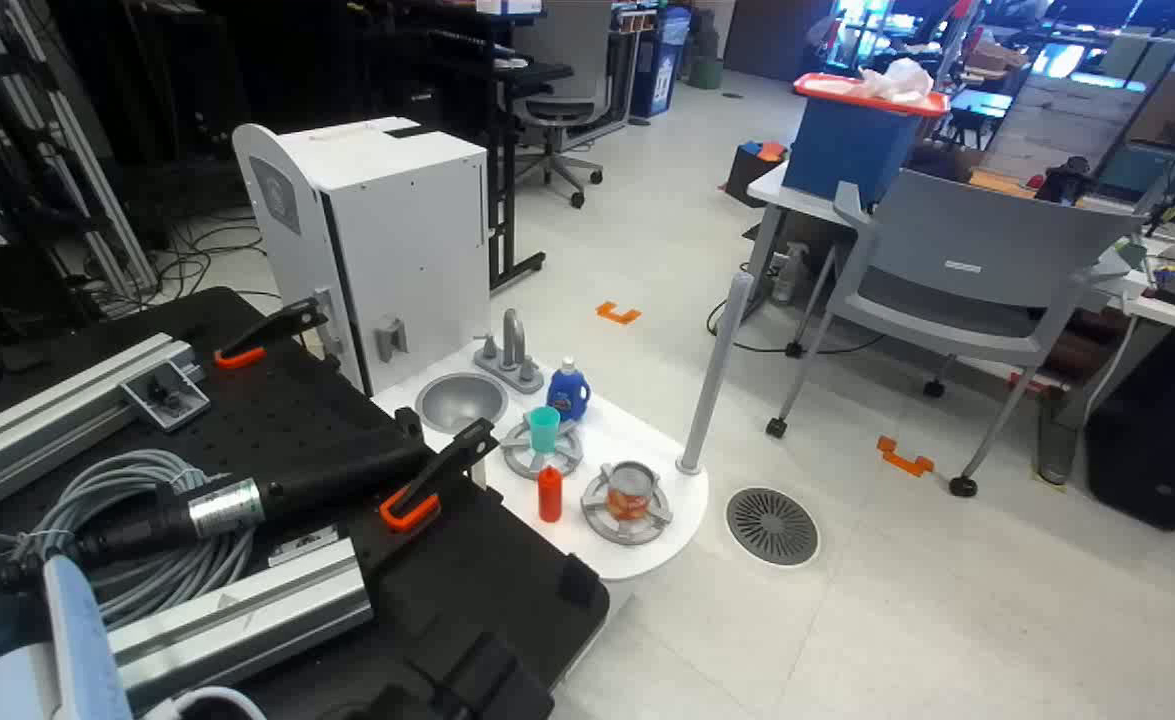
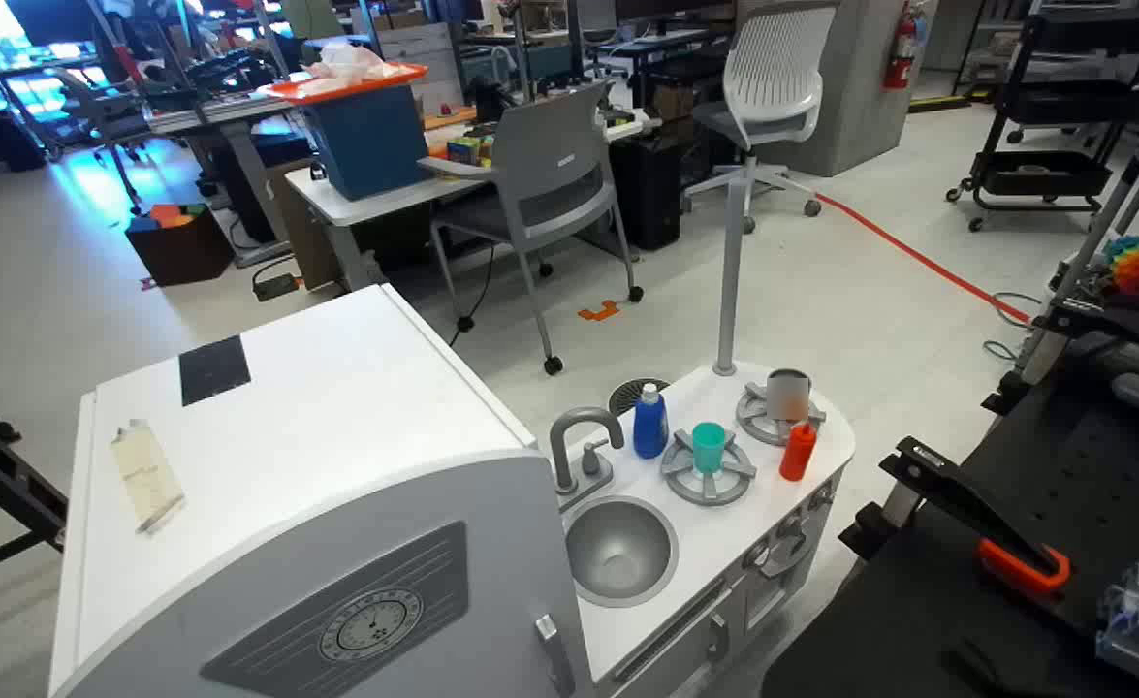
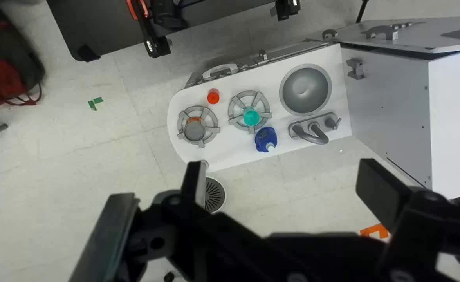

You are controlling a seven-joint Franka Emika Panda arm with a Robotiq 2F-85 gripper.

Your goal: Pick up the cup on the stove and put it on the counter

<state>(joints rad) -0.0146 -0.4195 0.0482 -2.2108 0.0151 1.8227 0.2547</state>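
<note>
Teal cup (image 3: 251, 116): on a spoked grey burner (image 3: 239, 102), just above the middle of the wrist view.
Cup's mouth: toward the ceiling; both exterior views have it upright, long axis vertical, sides narrowing slightly to the foot.
Bottles: red bottle (image 3: 213, 96) to the cup's upper left in the wrist view, blue bottle (image 3: 266, 139) to its lower right, close by the burner; whether those two touch, I can't tell from here.
Second burner (image 3: 213, 129): farther left, carrying a grey and orange-brown vessel (image 3: 194, 131).
Counter (image 3: 230, 150): bare white at its lower left, between the blue bottle and the foot of the grey pole (image 1: 714, 375); a thinner bare strip runs above the cup's burner; the gap toward the basin (image 3: 310, 100) is tight.
Edges: a rounded end at the left, open floor (image 3: 77, 172) past it; a white cabinet (image 3: 386, 102) walling off the right.
Hand (image 3: 284, 181): in the wrist view, spread wide, its fingers (image 3: 380, 188) well apart along the bottom.
Black bench (image 1: 477, 600): hides part of the counter's near edge in an exterior view; the wrist view has floor between the two.
Front knobs (image 2: 757, 554): seen in an exterior view.
</note>
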